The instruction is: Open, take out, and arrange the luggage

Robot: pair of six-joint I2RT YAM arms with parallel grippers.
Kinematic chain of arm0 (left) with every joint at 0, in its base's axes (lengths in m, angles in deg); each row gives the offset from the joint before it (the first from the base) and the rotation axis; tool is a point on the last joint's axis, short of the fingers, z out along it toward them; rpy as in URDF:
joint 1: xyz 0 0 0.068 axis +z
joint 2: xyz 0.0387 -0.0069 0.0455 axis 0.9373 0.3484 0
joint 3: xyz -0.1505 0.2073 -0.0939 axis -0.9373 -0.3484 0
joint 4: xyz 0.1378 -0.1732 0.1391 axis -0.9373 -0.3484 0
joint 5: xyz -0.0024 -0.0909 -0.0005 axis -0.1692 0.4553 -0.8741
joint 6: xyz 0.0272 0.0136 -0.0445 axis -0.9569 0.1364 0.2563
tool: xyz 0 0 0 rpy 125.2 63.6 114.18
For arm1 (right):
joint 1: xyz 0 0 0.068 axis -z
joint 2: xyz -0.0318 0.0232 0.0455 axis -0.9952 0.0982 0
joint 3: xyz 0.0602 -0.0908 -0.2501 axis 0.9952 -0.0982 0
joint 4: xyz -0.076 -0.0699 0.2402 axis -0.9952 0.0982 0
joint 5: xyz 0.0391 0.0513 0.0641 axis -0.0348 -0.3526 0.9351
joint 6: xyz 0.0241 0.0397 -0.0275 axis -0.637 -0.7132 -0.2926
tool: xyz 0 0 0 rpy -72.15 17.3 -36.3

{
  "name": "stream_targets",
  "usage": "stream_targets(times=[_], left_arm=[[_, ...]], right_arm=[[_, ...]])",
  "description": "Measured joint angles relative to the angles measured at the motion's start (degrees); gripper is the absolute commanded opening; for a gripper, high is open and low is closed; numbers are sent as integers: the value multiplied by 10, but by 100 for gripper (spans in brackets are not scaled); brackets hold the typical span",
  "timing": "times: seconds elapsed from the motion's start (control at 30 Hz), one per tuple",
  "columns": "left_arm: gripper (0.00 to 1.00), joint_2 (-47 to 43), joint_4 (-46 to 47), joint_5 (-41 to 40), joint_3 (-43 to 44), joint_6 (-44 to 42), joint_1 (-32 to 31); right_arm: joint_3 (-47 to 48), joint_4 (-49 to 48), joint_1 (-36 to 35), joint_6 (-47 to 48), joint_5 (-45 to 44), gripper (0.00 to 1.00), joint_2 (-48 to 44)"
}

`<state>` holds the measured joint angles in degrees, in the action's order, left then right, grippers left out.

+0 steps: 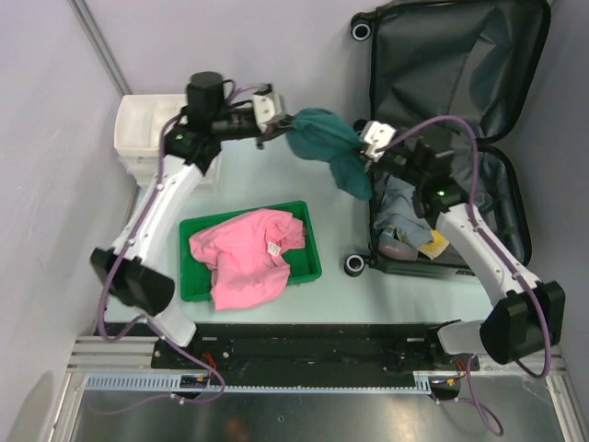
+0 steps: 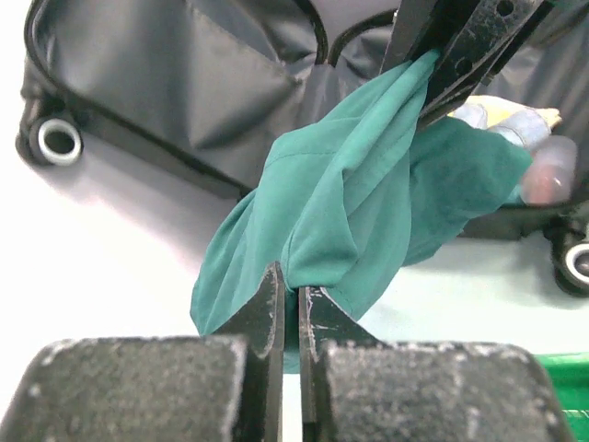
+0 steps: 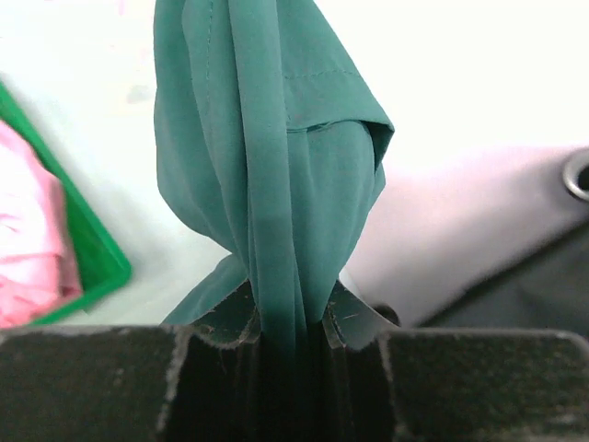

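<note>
Teal garment [image 1: 322, 138], left gripper [image 2: 287, 295] nipped tight on one end, right gripper [image 3: 293, 318] clamped around other end

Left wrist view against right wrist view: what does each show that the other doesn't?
Only the left wrist view shows the dark grey fabric lining of the open hard-shell suitcase, pale clothes inside it, and the right tool from outside, clamped on the teal-green cloth. Only the right wrist view shows the pink garment. Both show that cloth pinched in the camera's own tool (the left tool in the first), an edge of the flat green plastic tray, and a suitcase wheel.
</note>
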<state>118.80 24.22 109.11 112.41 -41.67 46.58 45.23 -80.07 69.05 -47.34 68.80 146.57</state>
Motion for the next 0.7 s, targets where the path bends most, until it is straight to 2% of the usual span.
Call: stream_targets(times=[0.23, 0.4, 0.47, 0.7], left_arm=[[0, -155, -4, 26, -205, -5, 113], [0, -286, -4, 22, -377, -56, 187], [0, -321, -6, 20, -420, -77, 214], [0, -358, -48, -4, -527, -173, 268]], right_arm=[[26, 4, -134, 10, -35, 0, 70], [27, 31, -231, 35, -66, 0, 104], [28, 30, -258, 45, -72, 0, 124], [33, 53, -317, 80, -81, 0, 195]])
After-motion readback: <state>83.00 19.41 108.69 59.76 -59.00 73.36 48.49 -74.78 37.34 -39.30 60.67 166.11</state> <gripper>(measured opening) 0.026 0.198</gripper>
